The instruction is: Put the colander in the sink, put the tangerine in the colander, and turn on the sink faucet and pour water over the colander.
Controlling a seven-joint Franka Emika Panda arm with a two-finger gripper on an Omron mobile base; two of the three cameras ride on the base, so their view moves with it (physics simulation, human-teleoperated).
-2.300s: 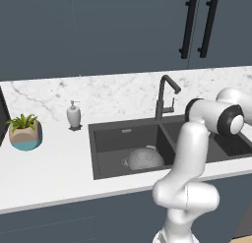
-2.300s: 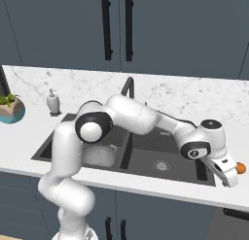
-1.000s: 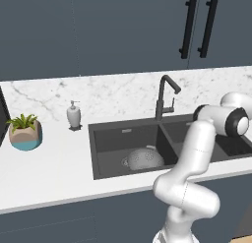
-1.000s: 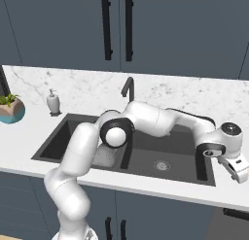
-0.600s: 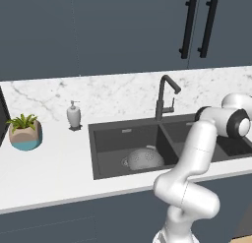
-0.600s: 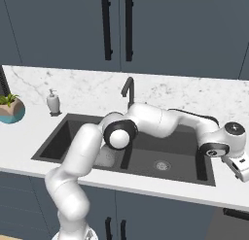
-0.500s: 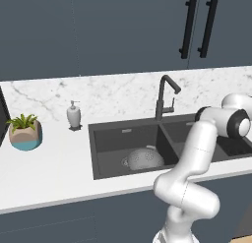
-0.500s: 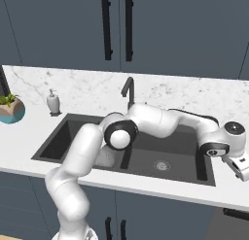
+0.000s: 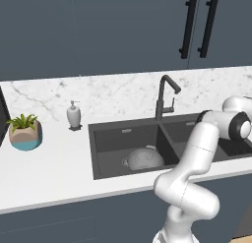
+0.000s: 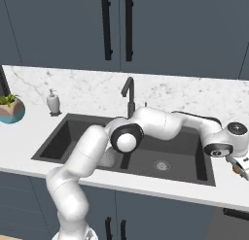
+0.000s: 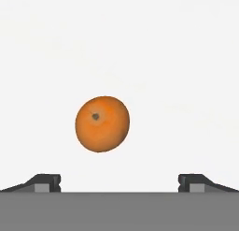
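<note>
Tangerine (image 11: 102, 124) between spread fingers (image 11: 46, 182).

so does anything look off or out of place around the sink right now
One thing stands out. The colander sits upside down in the left basin of the sink, the faucet runs no water, and the tangerine lies whole on the white counter before the open gripper.

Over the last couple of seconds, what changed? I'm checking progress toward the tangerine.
The arm swung further right along the counter, carrying the open gripper over the tangerine; nothing grasped. The colander stayed in the sink, the faucet untouched.
</note>
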